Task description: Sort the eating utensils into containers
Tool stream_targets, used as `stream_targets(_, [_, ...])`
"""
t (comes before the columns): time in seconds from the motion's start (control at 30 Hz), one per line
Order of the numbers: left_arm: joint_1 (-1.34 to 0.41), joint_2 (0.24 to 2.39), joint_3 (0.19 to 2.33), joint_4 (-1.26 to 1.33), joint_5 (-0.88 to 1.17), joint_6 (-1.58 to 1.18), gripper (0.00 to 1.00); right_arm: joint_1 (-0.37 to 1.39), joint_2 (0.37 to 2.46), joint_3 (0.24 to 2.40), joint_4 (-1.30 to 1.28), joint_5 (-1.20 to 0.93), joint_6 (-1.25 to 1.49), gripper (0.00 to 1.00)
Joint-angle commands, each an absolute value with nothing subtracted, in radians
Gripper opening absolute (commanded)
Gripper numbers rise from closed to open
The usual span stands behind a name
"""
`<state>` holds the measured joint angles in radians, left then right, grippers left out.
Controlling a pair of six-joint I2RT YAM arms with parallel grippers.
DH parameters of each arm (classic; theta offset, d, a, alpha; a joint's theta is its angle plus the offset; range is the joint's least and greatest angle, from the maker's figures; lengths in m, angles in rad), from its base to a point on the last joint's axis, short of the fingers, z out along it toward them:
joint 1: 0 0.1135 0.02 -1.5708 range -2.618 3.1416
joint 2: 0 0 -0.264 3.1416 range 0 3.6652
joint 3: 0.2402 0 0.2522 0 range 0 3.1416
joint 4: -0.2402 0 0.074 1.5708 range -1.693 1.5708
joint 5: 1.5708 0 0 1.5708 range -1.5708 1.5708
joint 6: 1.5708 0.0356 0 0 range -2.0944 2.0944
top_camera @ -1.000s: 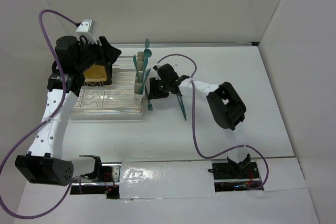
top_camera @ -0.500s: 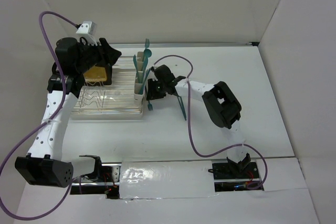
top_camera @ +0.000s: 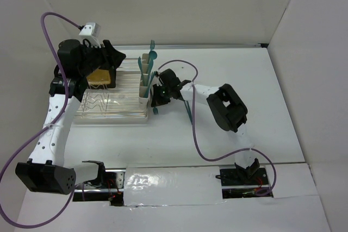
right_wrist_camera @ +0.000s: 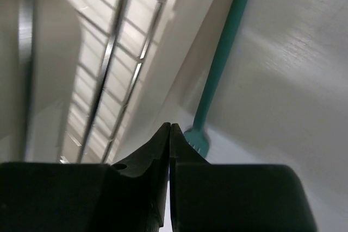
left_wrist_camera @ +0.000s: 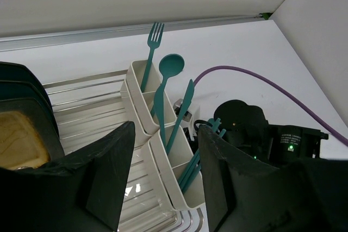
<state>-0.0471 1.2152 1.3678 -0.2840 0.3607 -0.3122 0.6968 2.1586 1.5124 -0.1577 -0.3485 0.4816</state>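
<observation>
Right claw (right_wrist_camera: 169,127): fingers pressed flat together; nothing visible between them. It is low over the tabletop (right_wrist_camera: 283,134). Just past the tips lies a teal fork (right_wrist_camera: 223,52), flat on the tabletop, tines nearest the claw and handle running away up-right. I cannot tell whether the tips touch it. To the claw's left is the clear wall and wire ribs of the dish rack (right_wrist_camera: 114,69).

Top view: right claw (top_camera: 157,95) sits just beside the near end of the containers (top_camera: 144,82). A short teal piece (top_camera: 155,110) shows below it by the rack's corner. A second teal utensil (top_camera: 188,107) lies on the tabletop (top_camera: 244,80) to the right, apart from the rack; its type is too small to tell.

Left claw (left_wrist_camera: 166,129): fingers spread wide, nothing between them. It hangs above the dish rack (left_wrist_camera: 87,107), looking down on the containers (left_wrist_camera: 138,93).

- Containers: cream cups joined in a row along the rack's right side.
- Far cup: one fork (left_wrist_camera: 155,31), upright, tines up.
- Next along: a spoon (left_wrist_camera: 171,64), bowl up, and two knives (left_wrist_camera: 187,93), all leaning; which cup each stands in I cannot tell.
- Nearest cup: several more teal handles (left_wrist_camera: 190,172), bunched.

A purple cable (left_wrist_camera: 255,80) arcs over the right arm.
</observation>
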Motion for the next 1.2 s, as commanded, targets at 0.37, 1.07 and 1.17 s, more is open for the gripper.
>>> stream_targets(0.37, [-0.043,1.192,1.368,-0.244,0.336,-0.270,0.62,0.623,2.194,1.410,-0.103,-0.284,0.540,0.05])
stream_targets(1.07, [-0.041,1.187,1.358,-0.218,0.474,-0.261,0.62,0.408,1.767,0.913,-0.124,-0.271,0.546,0.03])
stream_targets(1.17, [-0.041,1.184,1.355,-0.215,0.479,-0.256,0.62,0.434,1.734,0.988,-0.089,-0.351,0.509,0.03])
